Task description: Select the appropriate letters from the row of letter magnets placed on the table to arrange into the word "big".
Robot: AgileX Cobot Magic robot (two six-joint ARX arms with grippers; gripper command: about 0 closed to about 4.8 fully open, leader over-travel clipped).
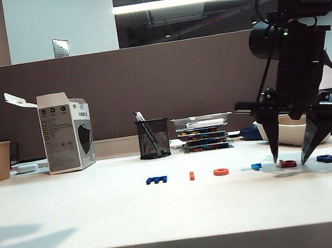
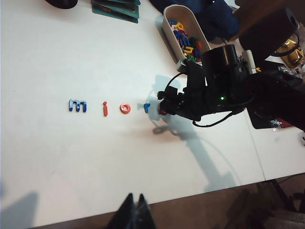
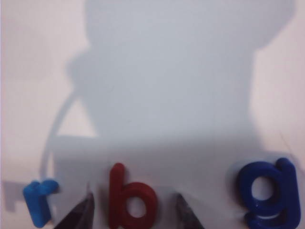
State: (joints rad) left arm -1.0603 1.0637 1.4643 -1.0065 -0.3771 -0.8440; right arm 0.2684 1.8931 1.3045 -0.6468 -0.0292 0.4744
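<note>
Nothing is arranged yet: the right end effector, spread wide, straddles the red b on the surface; the left end effector, pressed together, waits far left.

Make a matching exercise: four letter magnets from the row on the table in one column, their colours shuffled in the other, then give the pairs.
Things:
1. "m" magnet
2. "o" ring
3. "r" magnet
4. "b" magnet, between the open fingertips of the right pincer

Colours:
A. red
B. light blue
C. dark blue
D. orange

Pairs: 1-C, 2-D, 3-B, 4-A
</note>
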